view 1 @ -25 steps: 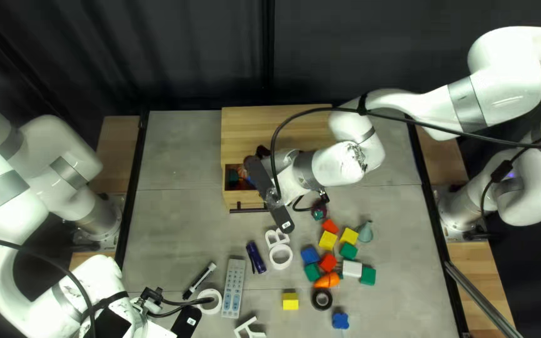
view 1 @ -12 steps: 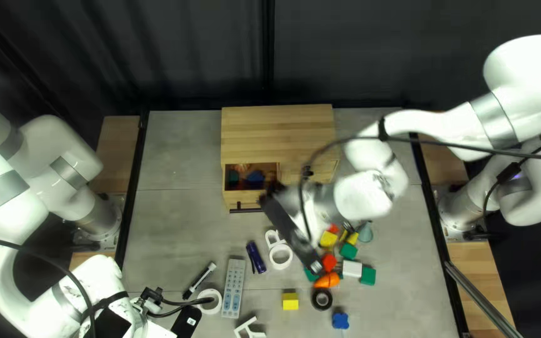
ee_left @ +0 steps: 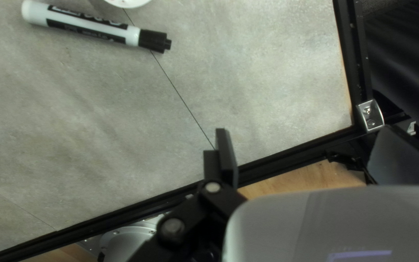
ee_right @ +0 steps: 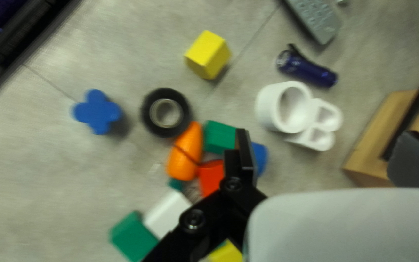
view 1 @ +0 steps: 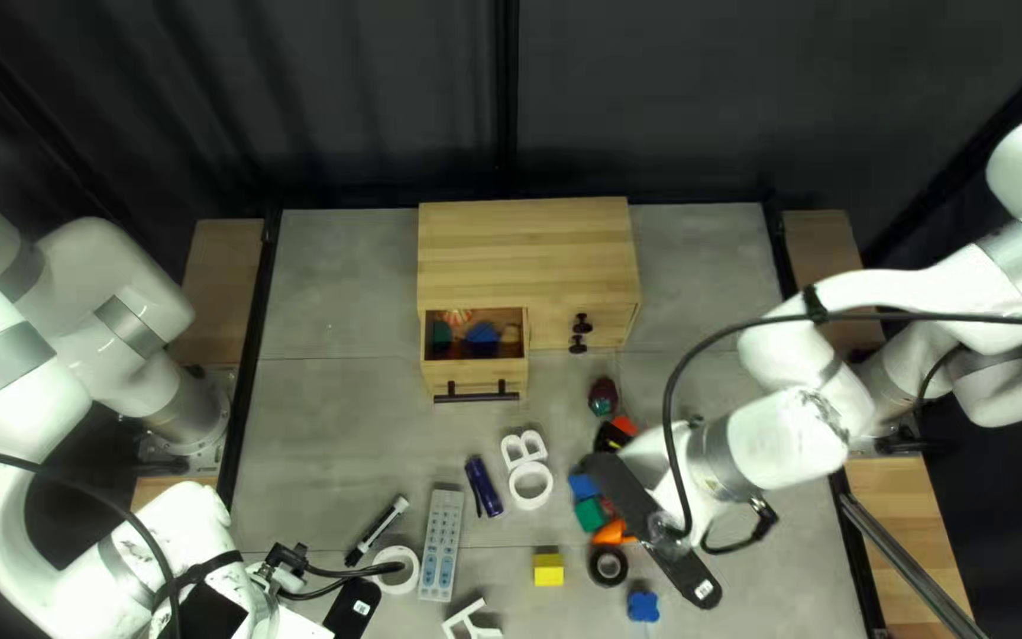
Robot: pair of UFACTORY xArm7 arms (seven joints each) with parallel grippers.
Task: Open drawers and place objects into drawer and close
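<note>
Top left view: the drawer [view 1: 474, 373] is pulled out of its box [view 1: 529, 249], with a blue toy [view 1: 483, 328] inside. More toys lie on the bench [view 1: 334, 438], nearer the front edge than the drawer. My right arm [view 1: 777, 438] is over the block pile, below and right of the drawer. My left arm [view 1: 56, 521] is far to its left.

Left wrist view: the drawer isn't in sight. The left jaws are wide apart with nothing in them. The pen [ee_left: 93, 28] ahead looks light and smooth and may roll, so grab it across the middle.

Right wrist view: the right jaws are spread wide too, with nothing held. The red block [ee_right: 210, 175] looks light and hard; squeeze two flat sides. Farther from the drawer, the orange toy [ee_right: 184, 157] is curvy and could slip, so pinch its middle. I guess a block goes next.
</note>
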